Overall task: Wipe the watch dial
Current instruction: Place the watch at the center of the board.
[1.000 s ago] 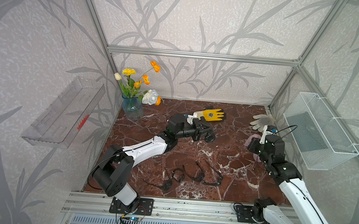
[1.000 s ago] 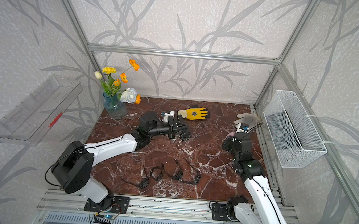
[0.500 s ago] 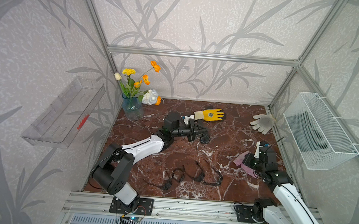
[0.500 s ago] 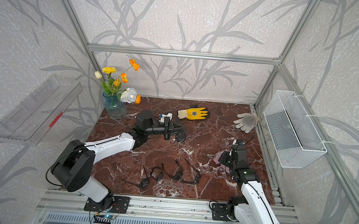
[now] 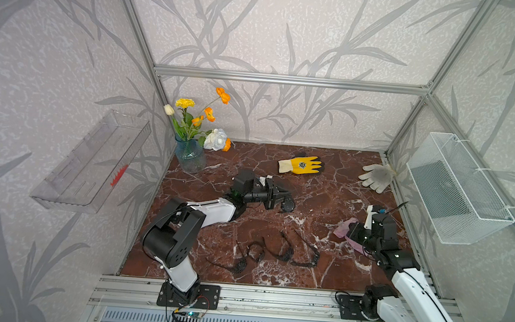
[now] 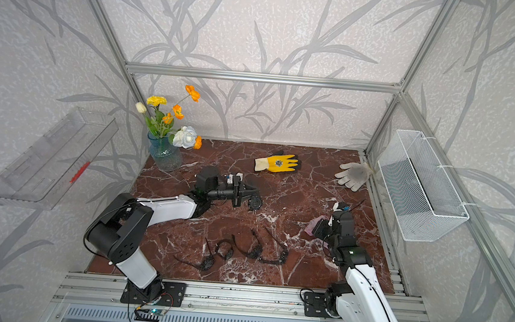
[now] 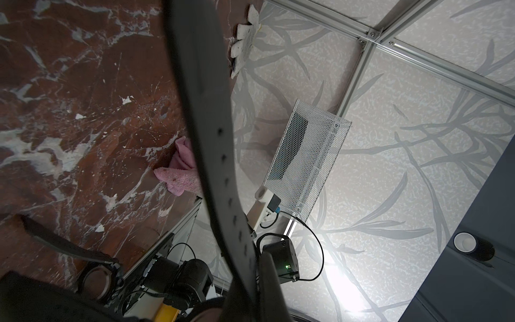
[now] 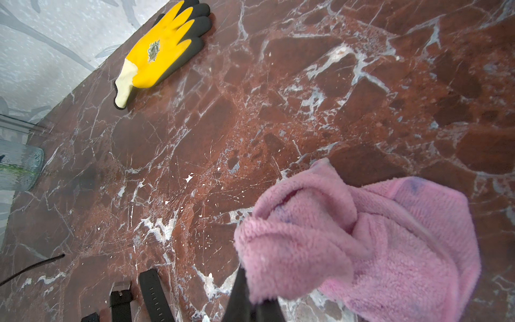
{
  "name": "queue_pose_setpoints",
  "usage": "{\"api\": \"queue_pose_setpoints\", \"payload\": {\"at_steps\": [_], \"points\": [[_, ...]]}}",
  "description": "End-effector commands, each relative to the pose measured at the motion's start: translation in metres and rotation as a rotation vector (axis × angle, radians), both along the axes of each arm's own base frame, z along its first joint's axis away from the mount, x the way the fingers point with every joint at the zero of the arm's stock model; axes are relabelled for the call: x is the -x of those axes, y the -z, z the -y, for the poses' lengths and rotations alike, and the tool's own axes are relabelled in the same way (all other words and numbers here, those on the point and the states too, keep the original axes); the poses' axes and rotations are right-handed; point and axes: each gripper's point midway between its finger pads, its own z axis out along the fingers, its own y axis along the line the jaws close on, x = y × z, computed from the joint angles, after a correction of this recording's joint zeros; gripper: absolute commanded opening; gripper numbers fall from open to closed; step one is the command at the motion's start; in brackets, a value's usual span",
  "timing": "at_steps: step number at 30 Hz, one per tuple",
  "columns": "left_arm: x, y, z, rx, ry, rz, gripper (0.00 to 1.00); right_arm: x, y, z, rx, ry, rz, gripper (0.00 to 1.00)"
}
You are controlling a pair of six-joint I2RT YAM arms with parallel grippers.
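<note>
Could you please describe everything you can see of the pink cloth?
The pink cloth is a fluffy, terry-like rag, crumpled into soft folds, with faint bluish smudges and a dark spot. It hangs bunched over the red marble table near its right side, one edge pinched in the shut right end effector.

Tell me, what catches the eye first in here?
The bright yellow glove at the back of the red marble table jumps out, with the flowers in a blue glass vase in the back left corner. Nearer, the right gripper pinches a pink cloth, and the left gripper holds a black watch.
</note>
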Motion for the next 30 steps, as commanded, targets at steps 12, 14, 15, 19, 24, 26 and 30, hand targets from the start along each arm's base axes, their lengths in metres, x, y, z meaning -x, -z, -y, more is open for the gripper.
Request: {"api": "queue_pose_setpoints", "payload": {"at_steps": [12,14,15,19,24,26,30], "points": [[-0.002,0.063,-0.102,-0.808,0.186,0.083,0.0,0.002,0.01,-0.01,-0.062,-0.026,-0.008,0.0],[-0.009,0.077,-0.11,-0.891,0.231,0.068,0.0,0.003,0.009,-0.013,-0.076,-0.036,-0.009,0.0],[-0.012,0.082,-0.112,-0.914,0.246,0.064,0.0,0.003,0.009,-0.014,-0.079,-0.039,-0.01,0.0],[-0.031,0.1,-0.123,-1.022,0.297,0.044,0.0,0.006,0.011,-0.014,-0.08,-0.045,-0.016,0.0],[-0.045,0.124,-0.127,-1.097,0.353,-0.018,0.0,0.008,0.01,-0.013,-0.078,-0.046,-0.011,0.0],[-0.049,0.131,-0.129,-1.111,0.35,-0.038,0.0,0.008,0.009,-0.014,-0.079,-0.048,-0.009,0.0],[-0.057,0.145,-0.128,-1.101,0.322,-0.079,0.0,0.009,0.01,-0.015,-0.083,-0.054,-0.011,0.0]]}}
